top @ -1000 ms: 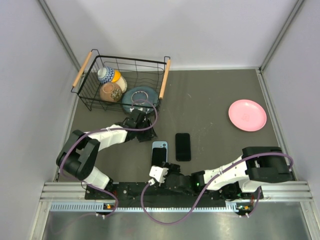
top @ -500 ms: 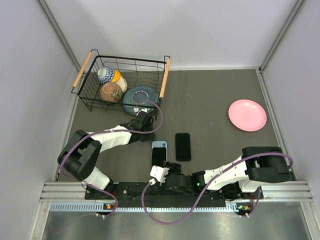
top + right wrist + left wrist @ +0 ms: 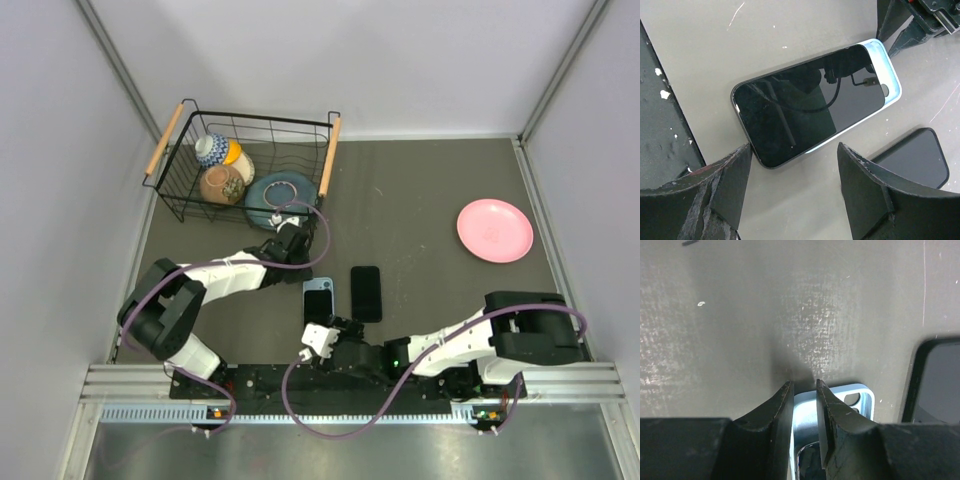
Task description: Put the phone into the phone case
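- We see the phone [image 3: 805, 100] lying screen up and dark on the light blue phone case [image 3: 894, 80], in the lower middle of the overhead view.
- In the right wrist view the phone sits slightly askew. The blue rim shows along one long side and around the end toward the upper right of the frame.
- The right gripper [image 3: 792, 150] is spread wide, with its fingers [image 3: 725, 195] at the bottom of its view on either side of the phone's near end. It holds nothing.
- The left gripper [image 3: 803, 385] is at the case's other end, its fingers [image 3: 780, 415] drawn close with only a narrow gap.
- The blue rim shows in that gap, but we cannot tell whether the pads press on it.
- A second phone [image 3: 366, 293], also dark, lies just beside the case toward the frame's right, on the grey table [image 3: 430, 190].
- A wire basket [image 3: 262, 119] in the upper left holds a blue-patterned bowl [image 3: 211, 148], a brown bowl [image 3: 222, 184] and a teal dish [image 3: 282, 195].
- A pink plate [image 3: 495, 230] lies well apart at the right.
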Action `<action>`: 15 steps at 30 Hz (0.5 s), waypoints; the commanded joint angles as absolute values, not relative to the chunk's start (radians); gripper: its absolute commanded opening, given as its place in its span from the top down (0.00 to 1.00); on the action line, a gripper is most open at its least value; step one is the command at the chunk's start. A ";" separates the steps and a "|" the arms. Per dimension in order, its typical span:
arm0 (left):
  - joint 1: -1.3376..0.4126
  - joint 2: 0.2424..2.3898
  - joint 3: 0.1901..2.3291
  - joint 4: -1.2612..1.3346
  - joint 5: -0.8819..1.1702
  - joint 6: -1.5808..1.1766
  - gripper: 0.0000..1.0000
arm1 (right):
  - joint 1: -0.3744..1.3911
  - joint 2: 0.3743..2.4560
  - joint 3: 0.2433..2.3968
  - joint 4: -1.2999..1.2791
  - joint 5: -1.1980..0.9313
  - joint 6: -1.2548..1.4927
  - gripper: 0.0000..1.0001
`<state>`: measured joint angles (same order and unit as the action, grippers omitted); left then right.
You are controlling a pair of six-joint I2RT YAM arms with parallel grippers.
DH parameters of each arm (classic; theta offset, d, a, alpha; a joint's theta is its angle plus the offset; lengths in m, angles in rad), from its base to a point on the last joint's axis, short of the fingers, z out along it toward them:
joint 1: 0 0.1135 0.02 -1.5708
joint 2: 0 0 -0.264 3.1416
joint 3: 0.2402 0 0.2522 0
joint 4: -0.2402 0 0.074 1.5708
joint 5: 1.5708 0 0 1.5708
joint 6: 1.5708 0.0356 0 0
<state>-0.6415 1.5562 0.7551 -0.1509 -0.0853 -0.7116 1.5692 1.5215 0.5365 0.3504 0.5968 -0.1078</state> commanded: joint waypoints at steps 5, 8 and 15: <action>-0.667 1.644 0.707 -0.259 -0.035 -0.696 0.70 | 1.523 1.503 0.558 0.373 0.610 -0.100 0.32; -0.678 1.646 0.707 -0.259 -0.035 -0.698 0.71 | 1.517 1.497 0.557 0.382 0.611 -0.110 0.32; -0.681 1.649 0.701 -0.259 -0.044 -0.695 0.74 | 1.493 1.483 0.557 0.365 0.630 -0.141 0.32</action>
<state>-0.6579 1.5799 0.7597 -0.1005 -0.0769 -0.7074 1.5288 1.5211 0.5377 0.3515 0.5777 -0.1154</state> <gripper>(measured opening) 0.262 0.684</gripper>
